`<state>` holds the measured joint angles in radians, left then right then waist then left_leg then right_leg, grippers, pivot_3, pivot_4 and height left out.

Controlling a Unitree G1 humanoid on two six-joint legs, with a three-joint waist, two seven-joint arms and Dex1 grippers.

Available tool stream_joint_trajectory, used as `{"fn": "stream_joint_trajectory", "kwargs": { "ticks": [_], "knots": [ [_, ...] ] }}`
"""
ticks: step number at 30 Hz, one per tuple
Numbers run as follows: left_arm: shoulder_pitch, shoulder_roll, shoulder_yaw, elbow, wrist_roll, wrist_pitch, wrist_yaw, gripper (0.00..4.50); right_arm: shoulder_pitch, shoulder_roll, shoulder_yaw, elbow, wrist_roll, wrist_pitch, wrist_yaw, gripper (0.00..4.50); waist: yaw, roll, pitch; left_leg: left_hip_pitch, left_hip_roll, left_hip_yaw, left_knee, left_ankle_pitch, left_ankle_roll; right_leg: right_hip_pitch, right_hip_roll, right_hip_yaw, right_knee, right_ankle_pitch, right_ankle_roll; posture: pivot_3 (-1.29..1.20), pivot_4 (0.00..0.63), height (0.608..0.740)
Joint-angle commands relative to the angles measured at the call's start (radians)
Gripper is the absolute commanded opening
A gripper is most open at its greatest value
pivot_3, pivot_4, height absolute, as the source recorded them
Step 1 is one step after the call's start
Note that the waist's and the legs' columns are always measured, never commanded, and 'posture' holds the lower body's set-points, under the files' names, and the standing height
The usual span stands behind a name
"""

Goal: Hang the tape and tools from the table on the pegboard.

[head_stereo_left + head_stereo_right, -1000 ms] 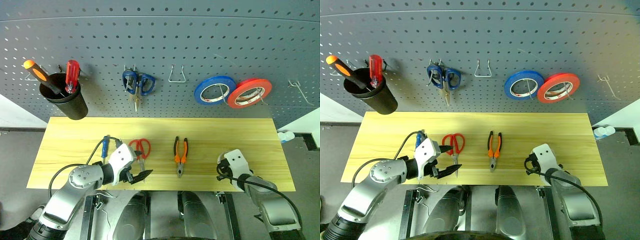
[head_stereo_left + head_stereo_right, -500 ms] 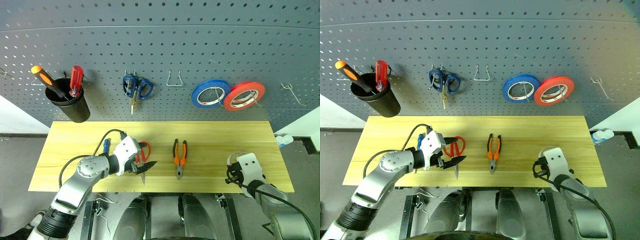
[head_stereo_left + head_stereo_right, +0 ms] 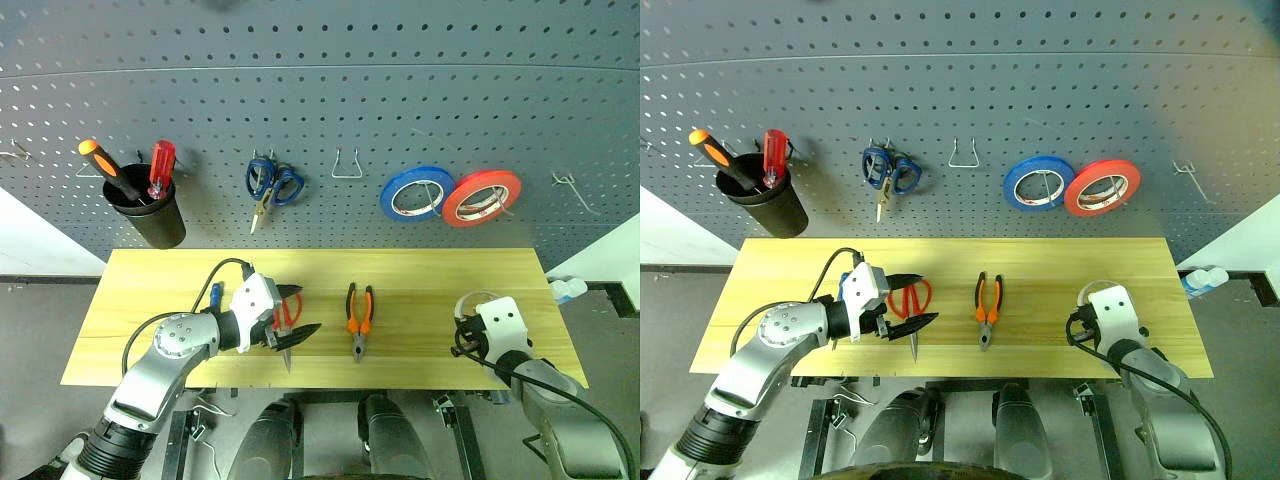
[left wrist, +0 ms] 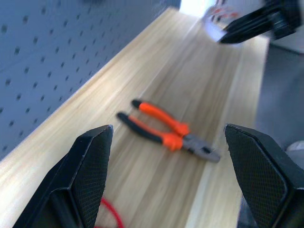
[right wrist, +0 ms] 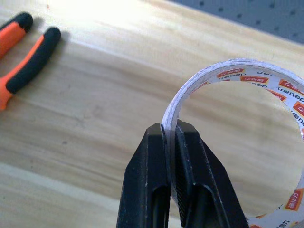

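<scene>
Your left gripper (image 3: 298,313) spread wide over the red scissors (image 3: 284,318) near the table's (image 3: 420,270) front edge, pliers (image 3: 359,315) at mid-table, your right gripper (image 5: 170,135) near the right end pinching the tape (image 5: 247,137) by its rim.

Behind your workbench a grey floor (image 3: 40,320) ran along the nine o'clock side and continued at three o'clock past the bench end. At about ten o'clock a white wall panel (image 3: 35,235) showed below the dark board, and another pale panel (image 3: 1240,245) sat at three o'clock. Near that one you had small white bottles (image 3: 1198,281) on the floor. Under the bench, at six o'clock, metal frame brackets (image 3: 200,415) caught soft, even light.
</scene>
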<state>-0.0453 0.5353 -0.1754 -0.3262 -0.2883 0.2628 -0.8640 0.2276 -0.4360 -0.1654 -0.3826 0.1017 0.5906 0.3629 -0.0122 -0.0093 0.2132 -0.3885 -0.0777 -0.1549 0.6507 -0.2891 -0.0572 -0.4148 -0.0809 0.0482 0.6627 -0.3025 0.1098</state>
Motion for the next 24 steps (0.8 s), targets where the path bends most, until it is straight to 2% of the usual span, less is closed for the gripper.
{"fn": "stream_joint_trajectory", "kwargs": {
  "ticks": [1,8,15,24],
  "knots": [
    [0.019,-0.003,0.009,-0.041,-0.035,-0.075,-0.045,3.92,-0.012,-0.018,-0.020,0.003,0.000,-0.021,0.003,0.06,0.000,0.000,-0.001,0.000,0.000,0.000,0.000,0.000,0.000,0.000,0.000,0.000,0.000,0.000,0.000,-0.01,0.149,0.723],
    [0.010,-0.013,0.021,-0.038,-0.081,-0.113,-0.087,3.92,-0.021,-0.033,-0.035,0.021,0.002,-0.033,0.001,0.06,-0.001,0.002,-0.011,0.002,0.000,0.002,0.001,0.000,0.000,0.001,0.000,0.001,0.002,0.000,0.000,-0.01,0.145,0.723],
    [0.004,-0.010,0.021,-0.021,-0.091,-0.126,-0.106,3.92,0.008,-0.032,-0.093,0.012,0.001,-0.073,-0.017,0.06,-0.001,0.003,-0.012,0.014,0.000,0.005,0.000,-0.003,0.006,0.011,0.001,0.004,0.002,0.000,0.000,-0.02,0.147,0.723],
    [-0.012,-0.011,0.022,-0.001,-0.094,-0.130,-0.111,3.92,0.006,0.053,-0.306,-0.048,0.095,-0.246,-0.089,0.06,-0.003,0.003,-0.012,0.015,0.001,0.008,0.000,-0.003,0.006,0.011,0.002,0.005,0.003,0.000,0.000,-0.03,0.150,0.723]
  ]
}}
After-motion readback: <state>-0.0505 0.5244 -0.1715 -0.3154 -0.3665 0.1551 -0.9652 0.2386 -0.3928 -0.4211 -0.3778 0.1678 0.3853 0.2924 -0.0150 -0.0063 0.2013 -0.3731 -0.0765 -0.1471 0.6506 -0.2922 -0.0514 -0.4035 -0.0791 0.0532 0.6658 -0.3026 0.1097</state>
